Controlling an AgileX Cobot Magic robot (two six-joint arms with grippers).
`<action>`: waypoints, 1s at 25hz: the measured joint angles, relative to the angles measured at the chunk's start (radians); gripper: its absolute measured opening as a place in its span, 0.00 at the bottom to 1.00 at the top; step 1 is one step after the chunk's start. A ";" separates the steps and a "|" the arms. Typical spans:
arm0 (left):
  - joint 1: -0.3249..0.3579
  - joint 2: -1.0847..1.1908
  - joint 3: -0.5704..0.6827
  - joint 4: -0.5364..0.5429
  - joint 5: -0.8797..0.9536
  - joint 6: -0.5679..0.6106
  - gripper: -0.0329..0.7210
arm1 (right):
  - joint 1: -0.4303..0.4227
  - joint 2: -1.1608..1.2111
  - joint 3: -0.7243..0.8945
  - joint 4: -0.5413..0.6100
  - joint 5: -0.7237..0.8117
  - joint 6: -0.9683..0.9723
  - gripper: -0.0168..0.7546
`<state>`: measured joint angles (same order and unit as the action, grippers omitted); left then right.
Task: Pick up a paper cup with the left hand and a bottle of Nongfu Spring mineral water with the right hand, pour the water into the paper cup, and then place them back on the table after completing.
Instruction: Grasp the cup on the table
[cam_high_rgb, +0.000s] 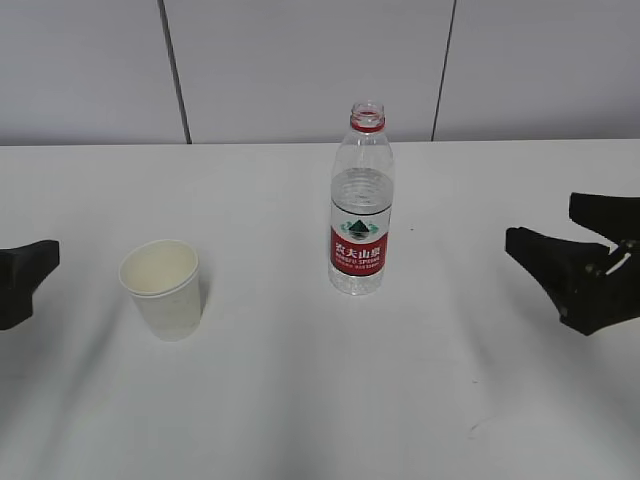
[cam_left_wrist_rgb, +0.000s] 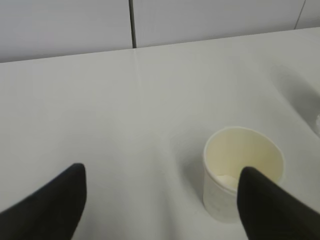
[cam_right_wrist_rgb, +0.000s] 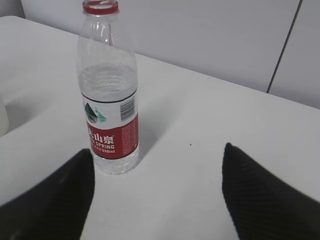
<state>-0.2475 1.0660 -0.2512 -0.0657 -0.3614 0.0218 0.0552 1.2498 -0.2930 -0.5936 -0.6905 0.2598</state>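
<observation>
1. Landmark: the bottle (cam_high_rgb: 361, 205) stands upright on the white worktop (cam_high_rgb: 300, 400), near the middle of the exterior view. Its cap is off; a red ring sits at the open neck. It carries a red and white label.
2. The water (cam_high_rgb: 361, 192) fills the bottle to roughly the shoulder, above the label.
3. The paper cup (cam_high_rgb: 162, 288) stands upright on the worktop, to the left of the bottle and nearer the camera, well apart from it. Its mouth faces up. Whether it holds liquid cannot be told.
4. The left claw (cam_left_wrist_rgb: 160, 200) is far left of the bottle, at the left edge of the exterior view. Its fingers are spread and grip nothing. In the left wrist view the cup sits ahead of the right-hand finger (cam_left_wrist_rgb: 270, 210), which overlaps it in the picture; contact cannot be told.
5. The right claw (cam_right_wrist_rgb: 157, 195) is right of the bottle, well apart from it in the exterior view. Its fingers are spread and grip nothing. In the right wrist view the bottle stands ahead of the left-hand finger (cam_right_wrist_rgb: 55, 200).
</observation>
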 joint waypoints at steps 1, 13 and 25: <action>0.000 0.022 0.000 0.000 -0.028 0.000 0.79 | 0.000 0.013 -0.011 -0.008 0.000 0.000 0.78; 0.000 0.297 -0.003 0.026 -0.227 -0.002 0.79 | 0.000 0.174 -0.108 -0.056 0.002 0.002 0.78; 0.000 0.406 0.103 0.237 -0.426 -0.040 0.79 | 0.000 0.323 -0.163 -0.087 0.002 0.005 0.78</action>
<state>-0.2475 1.4715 -0.1484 0.1711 -0.7874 -0.0179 0.0552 1.5730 -0.4563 -0.6810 -0.6885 0.2647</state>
